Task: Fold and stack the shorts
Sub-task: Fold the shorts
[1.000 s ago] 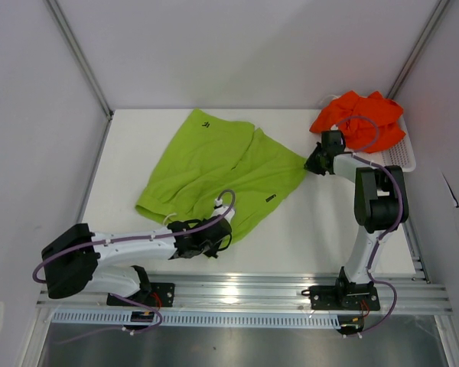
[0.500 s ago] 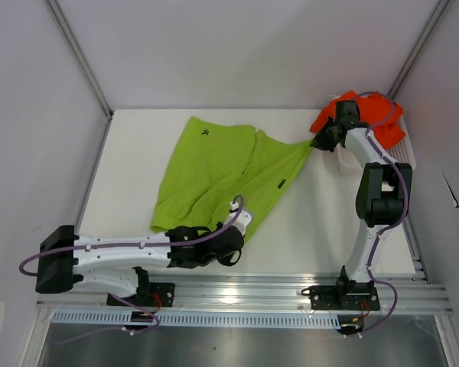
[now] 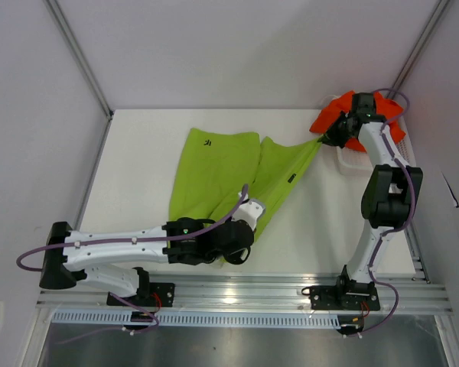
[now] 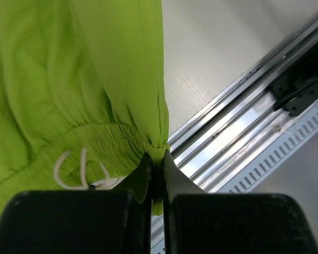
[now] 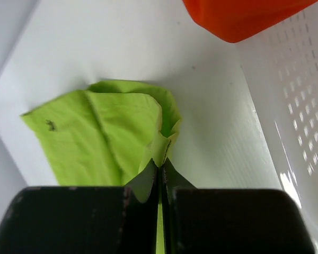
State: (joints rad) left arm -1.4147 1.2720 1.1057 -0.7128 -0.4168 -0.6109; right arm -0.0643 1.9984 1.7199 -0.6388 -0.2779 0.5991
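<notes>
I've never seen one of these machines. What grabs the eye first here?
The lime green fabric shorts, stretched diagonally between two arms. The left pincer pinches the waistband at the near edge; the right pincer grips a leg corner at the far right. Just beyond it, bright orange-red shorts spill from a white plastic mesh basket.

You have bright, even, diffuse light in the overhead view. The left arm (image 3: 122, 243) throws only a faint, soft shadow on the table (image 3: 138, 153). Glare streaks the metal rail (image 3: 237, 289), and the rail (image 4: 228, 137) shines again in your left wrist view. The lime green shorts (image 3: 222, 164) hold colour without clipping. The basket wall (image 5: 286, 95) burns out at lower right.
</notes>
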